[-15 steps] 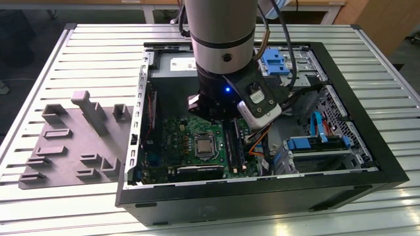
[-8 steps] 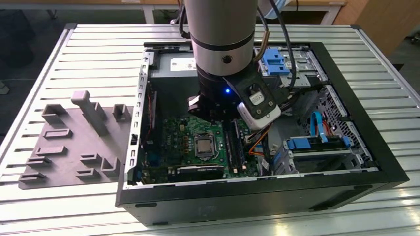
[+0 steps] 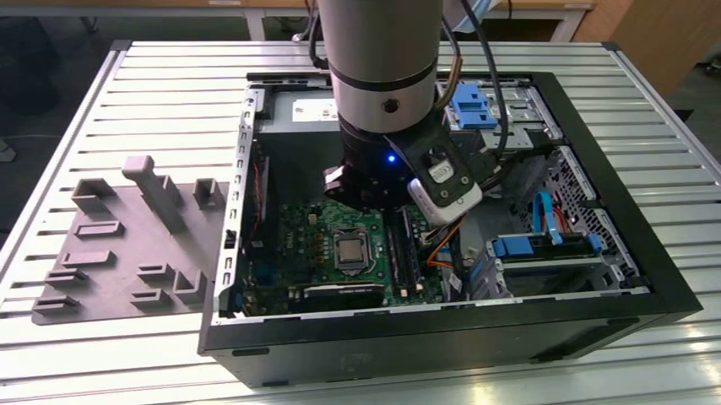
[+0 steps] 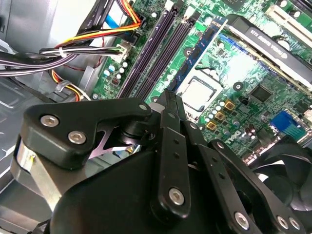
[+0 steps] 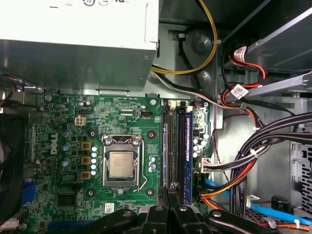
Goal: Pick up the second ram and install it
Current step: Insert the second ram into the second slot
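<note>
The pincer hangs low inside the open computer case, just above the memory slots of the motherboard. It is pressed almost shut. In the exterior view the pincer sits under the grey arm, over the middle of the board.

The second ram seems to be the thin bluish strip held in the pincer's tips, above the memory slots. In the second wrist view the same strip runs between the dark slots and the socket.

On the slots' other side, bundled black, red and yellow cables cross the case floor. A silver power supply borders the board's far side, and a black fan sits beside the board.

The case stands on the slatted table, reaching nearly to its near edge. A grey moulded tray lies just beside the case, toward the table edge at the exterior view's left.
</note>
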### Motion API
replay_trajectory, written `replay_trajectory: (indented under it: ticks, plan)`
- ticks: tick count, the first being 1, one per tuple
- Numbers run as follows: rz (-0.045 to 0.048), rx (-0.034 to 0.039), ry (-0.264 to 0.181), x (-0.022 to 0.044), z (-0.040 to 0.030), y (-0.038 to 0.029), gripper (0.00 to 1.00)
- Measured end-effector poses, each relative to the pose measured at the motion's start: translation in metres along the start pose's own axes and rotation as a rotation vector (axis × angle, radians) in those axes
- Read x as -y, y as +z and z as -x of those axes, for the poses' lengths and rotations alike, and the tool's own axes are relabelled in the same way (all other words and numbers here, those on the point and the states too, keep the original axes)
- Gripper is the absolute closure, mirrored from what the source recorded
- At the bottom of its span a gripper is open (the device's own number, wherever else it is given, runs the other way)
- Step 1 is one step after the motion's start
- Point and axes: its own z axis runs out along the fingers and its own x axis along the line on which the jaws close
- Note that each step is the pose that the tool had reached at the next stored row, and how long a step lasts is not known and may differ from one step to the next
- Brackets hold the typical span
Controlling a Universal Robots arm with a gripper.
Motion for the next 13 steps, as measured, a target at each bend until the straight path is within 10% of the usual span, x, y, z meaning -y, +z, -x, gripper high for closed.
replay_trajectory:
  ticks: [13]
  plan:
    - [-0.0003,0.0001,0.002,0.0001,-0.0001,0.003,0.89]
